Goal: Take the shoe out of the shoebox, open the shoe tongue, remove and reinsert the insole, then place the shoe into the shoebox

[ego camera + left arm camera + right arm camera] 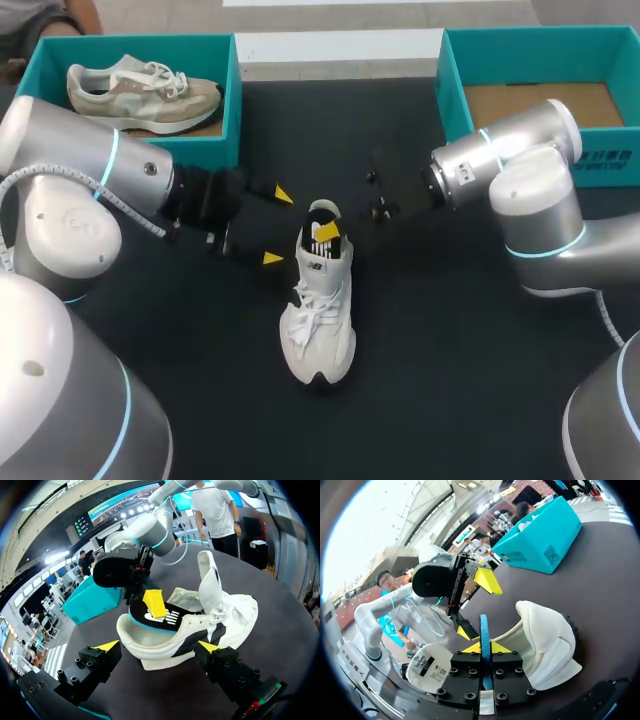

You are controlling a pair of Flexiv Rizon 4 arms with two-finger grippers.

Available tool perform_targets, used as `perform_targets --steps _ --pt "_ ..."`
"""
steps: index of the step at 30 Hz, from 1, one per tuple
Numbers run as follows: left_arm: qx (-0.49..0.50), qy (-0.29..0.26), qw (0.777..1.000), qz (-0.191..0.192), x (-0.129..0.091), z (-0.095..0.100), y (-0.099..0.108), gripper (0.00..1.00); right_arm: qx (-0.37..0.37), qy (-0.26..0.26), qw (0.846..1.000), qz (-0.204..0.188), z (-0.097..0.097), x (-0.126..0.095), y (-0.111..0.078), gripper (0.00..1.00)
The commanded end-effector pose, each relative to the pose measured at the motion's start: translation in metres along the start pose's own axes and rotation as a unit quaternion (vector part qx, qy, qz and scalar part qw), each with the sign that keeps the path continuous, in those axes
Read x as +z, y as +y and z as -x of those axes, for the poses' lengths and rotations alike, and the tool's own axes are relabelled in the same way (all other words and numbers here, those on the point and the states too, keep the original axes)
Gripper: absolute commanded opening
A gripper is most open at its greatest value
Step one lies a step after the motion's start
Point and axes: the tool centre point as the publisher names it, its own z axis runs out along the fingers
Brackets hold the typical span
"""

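A white shoe (pixel 318 315) lies on the dark table, toe towards me, its tongue (pixel 210 582) pulled up. My right gripper (pixel 325 232) is over the heel opening, shut on the black, blue-edged insole (pixel 162 617), which stands partly out of the shoe. In the right wrist view the insole (pixel 484 627) shows edge-on, pinched in that gripper (pixel 484 650), with the shoe (pixel 545 640) just beyond. My left gripper (pixel 278 226) is open at the shoe's heel, its yellow tips both to the left of the shoe (pixel 200 630). Whether the left gripper (pixel 159 647) touches it is unclear.
A teal shoebox (pixel 232 75) at the back left holds a beige shoe (pixel 145 90). A second teal shoebox (pixel 450 75) at the back right shows only its cardboard floor. Bare dark tabletop lies on both sides of the white shoe.
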Motion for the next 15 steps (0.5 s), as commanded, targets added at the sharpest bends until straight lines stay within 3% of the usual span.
perform_targets --steps 1,9,10,13,15 --pt "0.000 0.000 1.000 0.002 0.000 -0.001 0.000 1.00 0.009 0.003 1.000 0.004 0.001 0.010 -0.012 0.00" --pt "0.000 0.000 1.000 0.002 0.000 -0.001 0.000 1.00 0.017 0.002 1.000 0.005 0.001 0.010 -0.015 0.00" --pt "0.000 0.000 1.000 0.002 0.000 -0.001 0.000 1.00 0.013 0.000 1.000 0.005 0.000 0.009 -0.014 0.13" --pt "0.000 0.000 1.000 0.002 0.000 -0.001 0.000 1.00 0.005 -0.007 1.000 0.005 -0.002 0.004 -0.008 0.30" --pt "0.000 0.000 1.000 0.002 0.000 -0.001 0.000 1.00 0.000 -0.010 1.000 0.003 -0.004 0.003 -0.005 0.32"
